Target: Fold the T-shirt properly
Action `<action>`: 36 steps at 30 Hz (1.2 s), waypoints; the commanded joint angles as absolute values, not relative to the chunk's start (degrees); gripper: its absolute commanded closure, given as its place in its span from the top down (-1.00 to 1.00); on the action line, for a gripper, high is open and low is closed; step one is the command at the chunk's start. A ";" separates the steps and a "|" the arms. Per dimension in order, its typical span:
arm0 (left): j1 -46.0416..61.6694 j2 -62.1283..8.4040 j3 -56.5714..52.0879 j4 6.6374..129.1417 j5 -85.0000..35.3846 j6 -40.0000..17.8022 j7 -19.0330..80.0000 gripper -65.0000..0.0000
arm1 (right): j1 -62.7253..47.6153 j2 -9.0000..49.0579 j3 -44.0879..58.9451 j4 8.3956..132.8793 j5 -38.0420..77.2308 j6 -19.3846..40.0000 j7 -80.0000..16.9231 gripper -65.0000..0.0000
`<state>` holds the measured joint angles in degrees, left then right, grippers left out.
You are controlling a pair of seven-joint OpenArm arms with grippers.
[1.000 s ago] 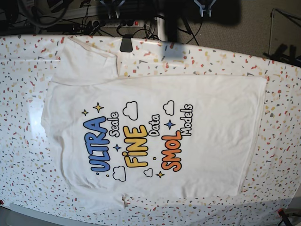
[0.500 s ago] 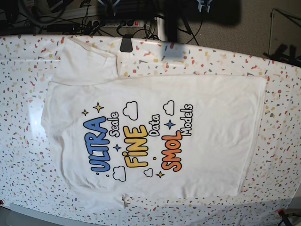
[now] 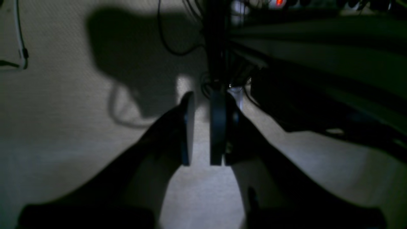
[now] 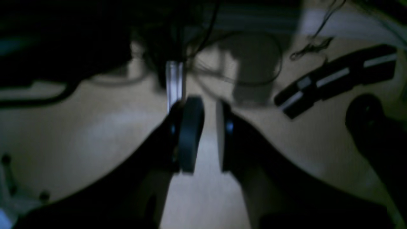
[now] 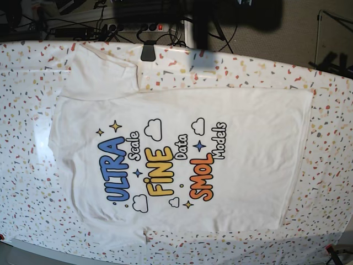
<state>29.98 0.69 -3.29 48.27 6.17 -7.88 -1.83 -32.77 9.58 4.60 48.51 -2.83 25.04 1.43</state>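
Observation:
The T-shirt lies spread flat on the speckled table, print side up, collar toward the left and hem toward the right. One sleeve lies out toward the table's far edge. My left gripper hangs over the floor beyond the table, its pads a narrow gap apart with nothing between them. My right gripper is likewise over the floor, slightly open and empty. Neither gripper is near the shirt, and neither shows clearly in the base view.
A black clamp sits at the table's far edge by the sleeve. Cables and a power strip lie on the floor behind the table. A dark stand rises behind the far edge.
The gripper tips that showed at the top edge of the base view have slipped up out of it. The shirt has not moved.

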 commanded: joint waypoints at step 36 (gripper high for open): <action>43.94 -27.88 -3.29 117.95 42.02 -8.56 9.72 -0.69 | -67.77 29.41 30.48 124.29 4.47 29.17 -0.08 -0.63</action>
<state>43.35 -27.55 -3.07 117.01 42.11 -9.50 10.35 -67.13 29.15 29.98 123.42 4.16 29.43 -1.23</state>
